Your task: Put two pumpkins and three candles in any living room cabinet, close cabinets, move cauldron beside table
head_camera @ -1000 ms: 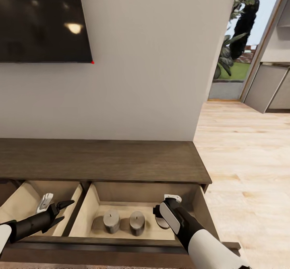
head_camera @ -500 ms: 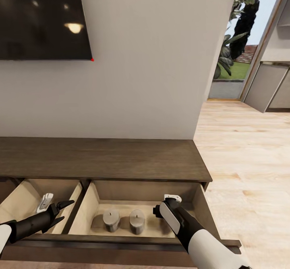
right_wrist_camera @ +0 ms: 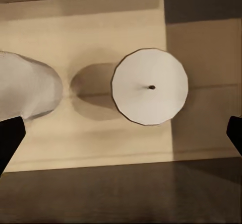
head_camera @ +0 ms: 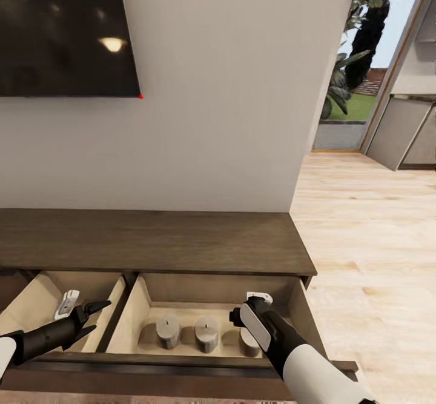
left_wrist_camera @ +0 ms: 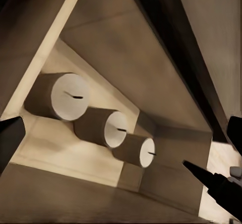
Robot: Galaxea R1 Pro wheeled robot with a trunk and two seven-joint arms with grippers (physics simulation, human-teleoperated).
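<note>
The dark-brown cabinet [head_camera: 151, 240] has two drawers pulled out. Three pale candles stand in a row on the right drawer's beige floor: one [head_camera: 168, 330], a second [head_camera: 206, 333], and a third [head_camera: 248, 342] partly behind my right wrist. My right gripper [head_camera: 240, 323] hangs open just above that third candle [right_wrist_camera: 150, 87], its dark fingertips [right_wrist_camera: 10, 138] wide on either side and touching nothing. My left gripper [head_camera: 100, 316] is open over the divider between the drawers, looking along the candle row [left_wrist_camera: 112, 128]. The pumpkins, cauldron and table are out of view.
The left drawer [head_camera: 36, 307] is open with a beige interior. A dark TV [head_camera: 60, 28] hangs on the wall above the cabinet. Light wood floor [head_camera: 375, 240] runs to the right toward grey cupboards [head_camera: 406, 131] and a glass door.
A second ago the third candle hung tilted at my right gripper's tips; now it stands upright on the drawer floor. Both arms have hardly moved; the view shifted slightly.
</note>
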